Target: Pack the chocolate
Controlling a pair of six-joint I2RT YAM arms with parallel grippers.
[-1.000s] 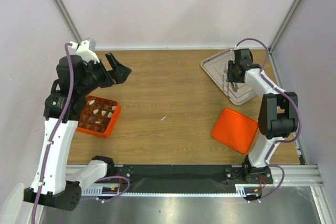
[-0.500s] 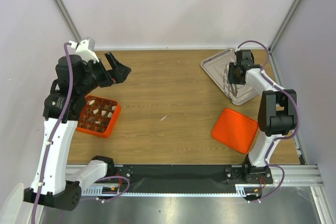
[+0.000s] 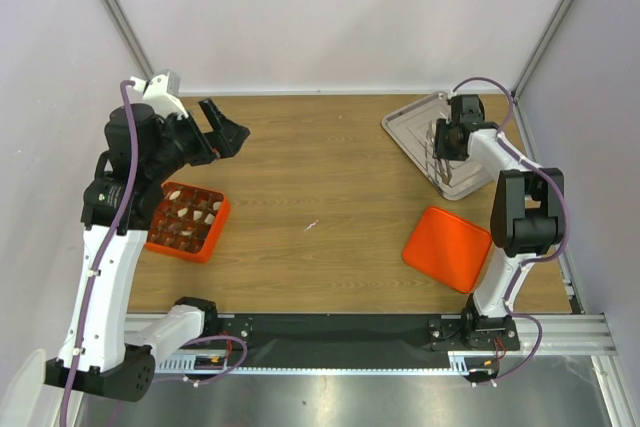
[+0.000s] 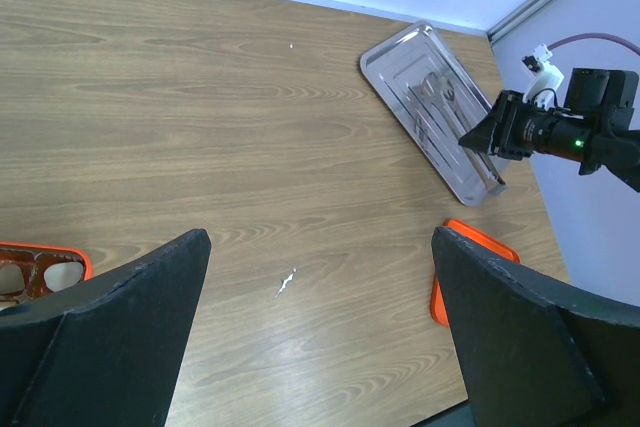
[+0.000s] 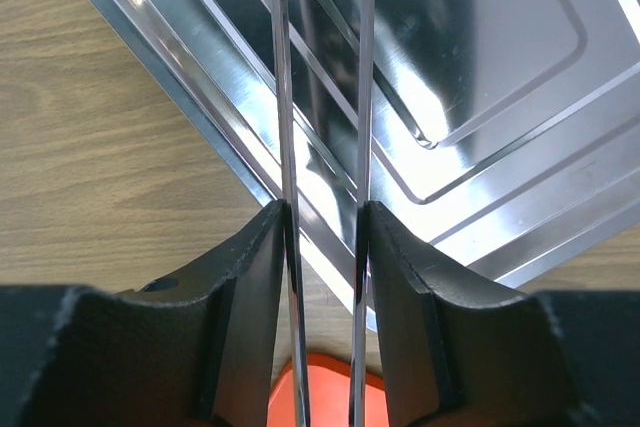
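You had the left pincer [image 3: 227, 128] spread wide, released and holding nothing, raised above the far left of the desk [image 3: 320, 167]. The chocolate [image 3: 186, 217], dark pieces with a few pale ones, sat in the cells of the orange gridded box [image 3: 217, 235] at the desk's left edge. Your right pincer [image 5: 320, 212] was clenched on the two thin blades of the metal tongs [image 5: 283, 97], over the steel tray [image 5: 480, 37] at the far right. An orange lid [image 3: 447, 247] lay near the right arm's base.
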